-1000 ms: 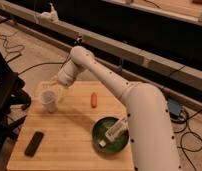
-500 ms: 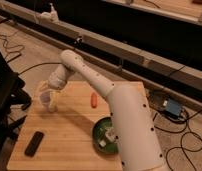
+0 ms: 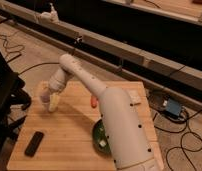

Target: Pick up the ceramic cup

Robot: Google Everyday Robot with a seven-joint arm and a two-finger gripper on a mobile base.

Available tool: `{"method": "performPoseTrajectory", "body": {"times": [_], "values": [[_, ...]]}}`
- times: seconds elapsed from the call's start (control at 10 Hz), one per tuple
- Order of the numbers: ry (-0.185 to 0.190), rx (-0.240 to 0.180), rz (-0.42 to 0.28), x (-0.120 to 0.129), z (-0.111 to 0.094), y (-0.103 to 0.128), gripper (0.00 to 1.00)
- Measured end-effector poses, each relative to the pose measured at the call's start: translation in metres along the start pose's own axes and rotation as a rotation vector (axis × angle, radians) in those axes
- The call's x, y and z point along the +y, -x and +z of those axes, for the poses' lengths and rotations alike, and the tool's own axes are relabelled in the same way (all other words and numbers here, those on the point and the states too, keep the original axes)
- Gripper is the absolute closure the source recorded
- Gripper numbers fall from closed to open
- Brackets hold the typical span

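One pale wooden table with a smooth, flat top carries the cup and the other items listed below. The robot's arm is a chain of rounded white shells, and it crosses the table from the lower right to the tool at the far left side. The tool is down at the ceramic cup and covers part of it; whether it is open, closed or gripping cannot be told.

The cup shows only as a small, pale, rounded shape beside the tool, near the table's left edge.

Other items:
- A green plate, half hidden behind the arm.
- A small orange object at the arm's edge.
- A flat white block at the far right.
- A flat black oblong at the near left.

A black chair stands left of the table.
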Motion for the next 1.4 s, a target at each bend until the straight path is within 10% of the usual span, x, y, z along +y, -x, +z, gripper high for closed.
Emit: {"method": "performPoseTrajectory", "body": {"times": [0.4,1.1,1.4], "values": [[0.007,-0.012,0.056,-0.003,0.010,-0.018,0.22],[-0.066,-0.010,0.081,-0.010,0.001,-0.029,0.89],[-0.139,-0.015,0.057,-0.014,-0.021,-0.020,1.00]]}}
